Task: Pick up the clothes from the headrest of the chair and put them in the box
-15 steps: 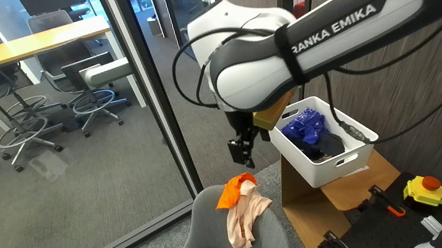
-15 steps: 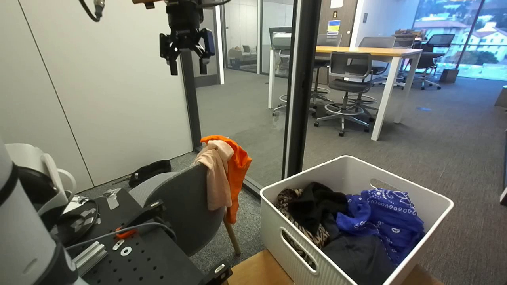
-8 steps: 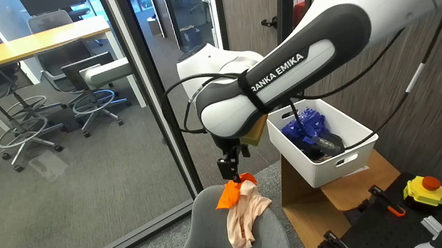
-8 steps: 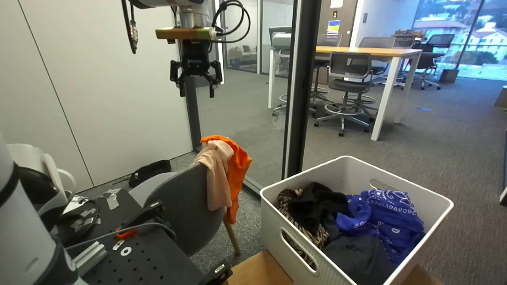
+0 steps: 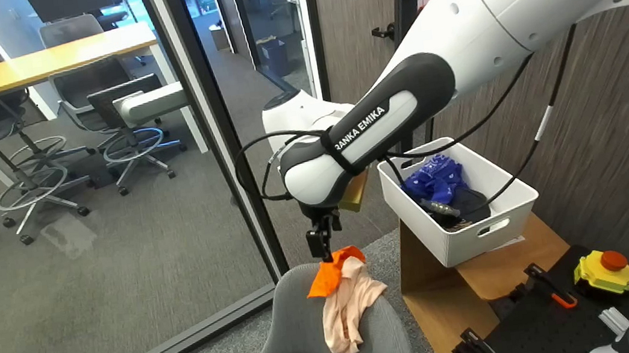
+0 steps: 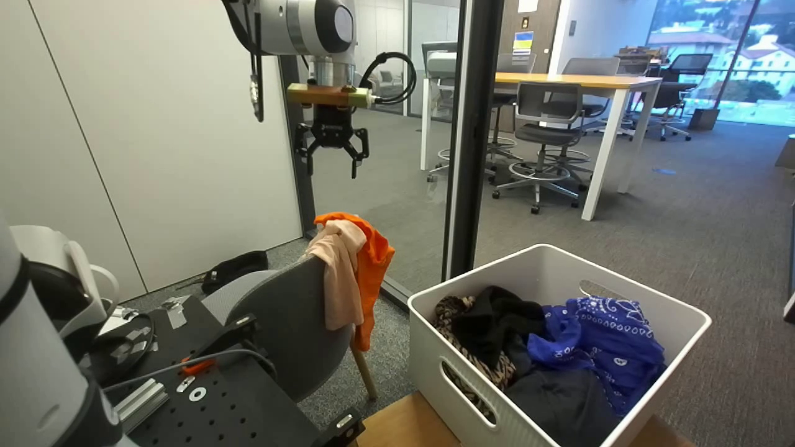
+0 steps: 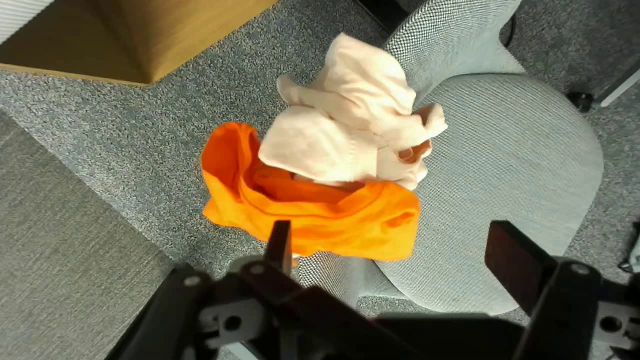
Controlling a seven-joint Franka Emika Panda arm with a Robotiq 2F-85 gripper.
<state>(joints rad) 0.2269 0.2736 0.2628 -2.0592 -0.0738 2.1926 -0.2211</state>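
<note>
An orange cloth (image 5: 323, 281) and a pale peach cloth (image 5: 346, 315) hang over the backrest top of a grey chair (image 5: 388, 343). Both cloths show in an exterior view, orange (image 6: 376, 261) beside peach (image 6: 340, 285). In the wrist view the peach cloth (image 7: 345, 125) partly overlaps the orange cloth (image 7: 345, 225). My gripper (image 6: 331, 174) is open and empty, pointing down, above the cloths and apart from them. In the wrist view its fingers (image 7: 390, 235) are wide apart, the left one over the orange cloth's edge. A white box (image 6: 428, 360) holds blue, black and patterned cloths.
The box stands on a wooden stand (image 5: 450, 304) beside the chair. A glass wall with a dark frame post (image 6: 475, 155) rises behind the chair. A black perforated board (image 6: 230, 397) with clamps and a yellow emergency stop (image 5: 601, 278) are near the robot base.
The arm has lowered, bringing the gripper down closer to the cloths on the chair. The gripper stays open. The cloths, chair and box have not moved.
</note>
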